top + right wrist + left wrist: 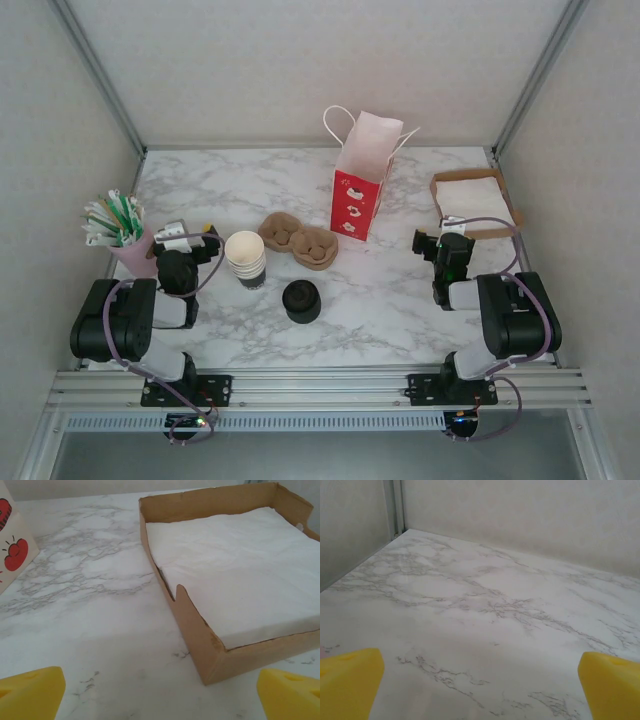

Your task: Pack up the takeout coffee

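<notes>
Black lids centre, white cup stack beside. Left gripper, right gripper: jaws apart, empty. Suggest lifting top cup alone.

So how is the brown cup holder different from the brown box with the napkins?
The cup holder is rounded with round hollows; the napkin box is rectangular with straight walls. The cup holder's hollows look empty; the napkin box holds white napkins. Both are brown and lie flat on the table.
</notes>
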